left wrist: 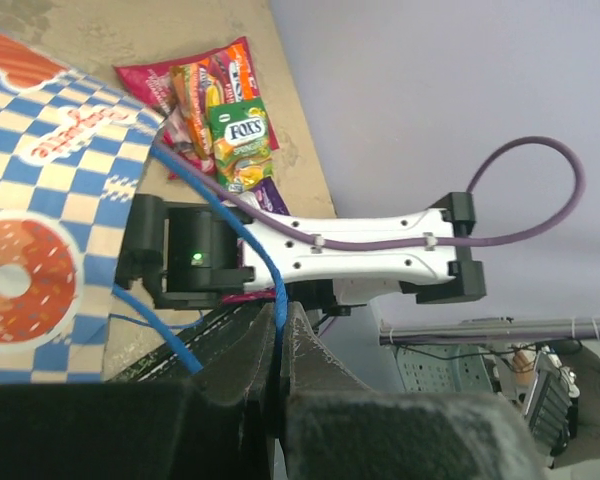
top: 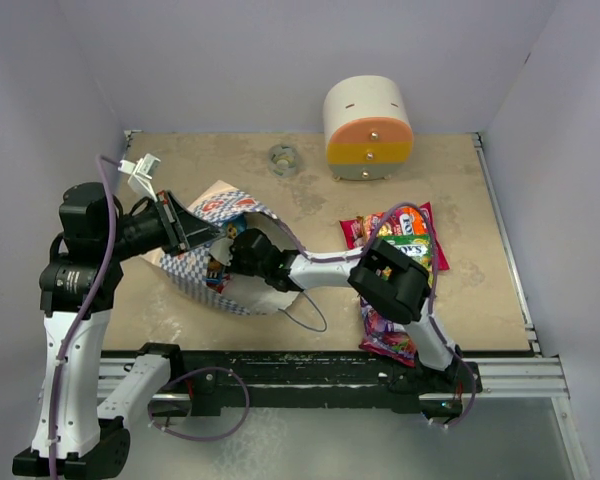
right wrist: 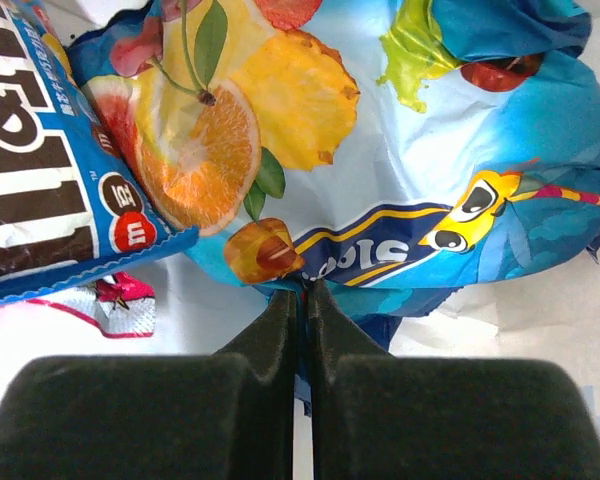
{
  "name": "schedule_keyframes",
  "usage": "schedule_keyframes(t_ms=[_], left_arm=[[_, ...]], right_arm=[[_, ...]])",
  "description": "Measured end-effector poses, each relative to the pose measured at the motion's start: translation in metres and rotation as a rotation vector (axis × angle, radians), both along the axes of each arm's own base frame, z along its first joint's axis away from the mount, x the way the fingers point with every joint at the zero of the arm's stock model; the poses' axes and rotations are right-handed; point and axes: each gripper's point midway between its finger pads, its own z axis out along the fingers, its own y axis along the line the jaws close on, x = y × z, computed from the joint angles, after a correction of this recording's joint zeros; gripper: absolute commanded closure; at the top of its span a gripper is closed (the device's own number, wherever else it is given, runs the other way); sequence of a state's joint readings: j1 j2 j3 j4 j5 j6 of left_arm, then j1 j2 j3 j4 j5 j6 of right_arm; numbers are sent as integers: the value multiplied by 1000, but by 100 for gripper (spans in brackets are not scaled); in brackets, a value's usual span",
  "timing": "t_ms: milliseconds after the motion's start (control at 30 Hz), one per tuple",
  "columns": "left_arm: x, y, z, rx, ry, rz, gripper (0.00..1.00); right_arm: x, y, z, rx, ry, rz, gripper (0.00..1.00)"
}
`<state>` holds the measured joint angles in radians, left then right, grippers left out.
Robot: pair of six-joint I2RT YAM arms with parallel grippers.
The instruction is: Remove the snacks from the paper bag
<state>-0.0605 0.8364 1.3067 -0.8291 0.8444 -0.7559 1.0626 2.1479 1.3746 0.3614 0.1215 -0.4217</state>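
Only wrist view shows right claw [right wrist: 302,295] pinching blue packet [right wrist: 410,190].

You've got white links and black joint housings on the left arm [top: 73,345] and right arm [top: 325,268]. Purple cable [left wrist: 525,143] zip-tied along each. Green LED [left wrist: 195,258] on your right wrist block. Matte black fingers [right wrist: 270,345] on left end effector [left wrist: 280,315] and right end effector [right wrist: 302,295].

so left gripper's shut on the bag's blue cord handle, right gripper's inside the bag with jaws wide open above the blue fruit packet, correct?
Not quite. The right gripper has its jaws closed, pinching the edge of the blue fruit packet, as the right wrist view shows. The left gripper is indeed shut on the blue cord handle of the paper bag.
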Motion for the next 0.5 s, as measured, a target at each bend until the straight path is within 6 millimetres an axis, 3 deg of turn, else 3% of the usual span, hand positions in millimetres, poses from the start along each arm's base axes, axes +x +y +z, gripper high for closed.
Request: schedule_keyframes(t_ms=[300,500], left_arm=[[7,13,-13,59,20,107,100],[10,19,-13,77,4,161,100]], right_arm=[[-15,-29,43,19,71,-48,100],[-38,-58,50,16,157,-78,100]])
